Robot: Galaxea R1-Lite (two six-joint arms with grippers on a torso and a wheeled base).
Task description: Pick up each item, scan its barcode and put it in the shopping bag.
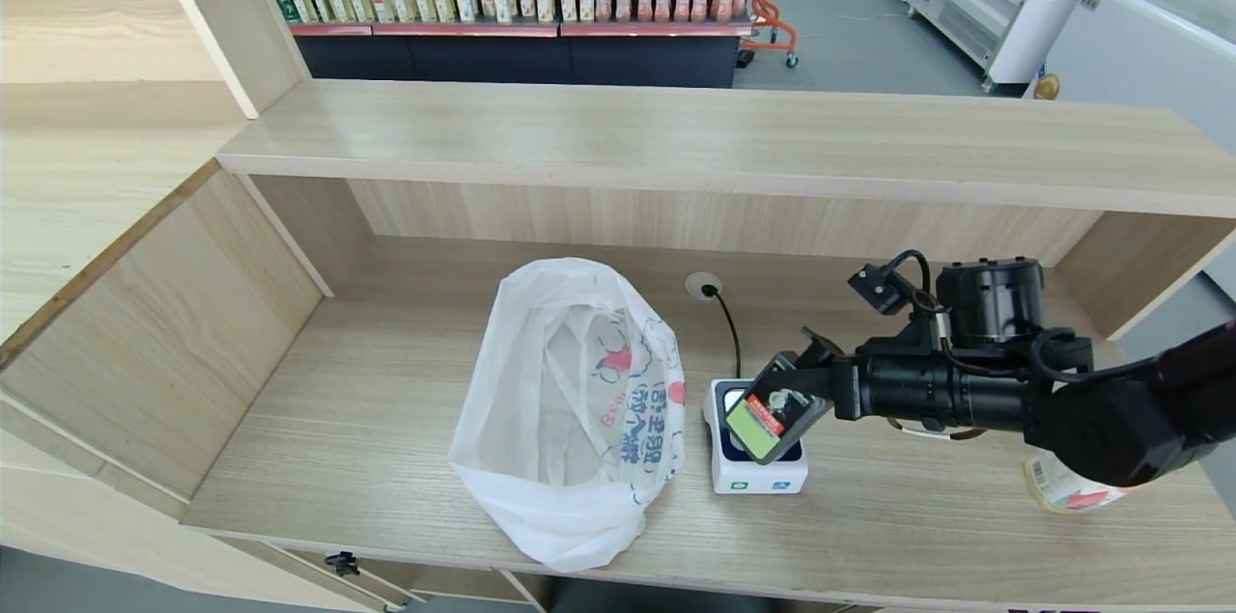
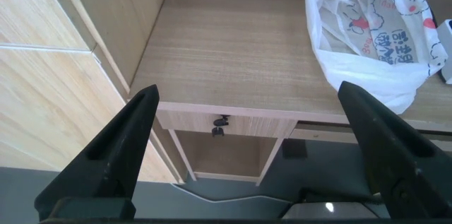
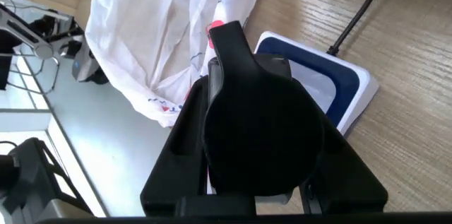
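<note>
Nearest, out past the front edge of the tabletop [image 1: 869, 536] and well to the left of the scanner [image 1: 759, 473], the left hand [image 2: 248, 91] hangs with its fingers spread wide and nothing between them. Just left of the scanner stands the bag [image 1: 570, 410], white plastic with its mouth gaping upward; what it holds cannot be made out. Right above the scanner is the right hand [image 1: 794, 393], its arm stretching off to the scanner's right. It is clamped on the item [image 1: 755, 427], a small flat dark pack with a green and red label, held tilted over the scanner's window. The pack is close to the window, though whether it touches cannot be told. Well right of the scanner, partly hidden under that arm, stands a jar [image 1: 1060, 489]. Behind the scanner a black cable [image 1: 731, 328] runs back to a hole in the tabletop. The step in hand looks to be the scan itself, and whether the barcode faces the window cannot be seen. Once it reads, the next move would call for carrying the pack leftward from the scanner. It must go high enough to clear the bag's floppy rim, and the grip should open only when the pack is over the mouth. The jar would likely come after.
</note>
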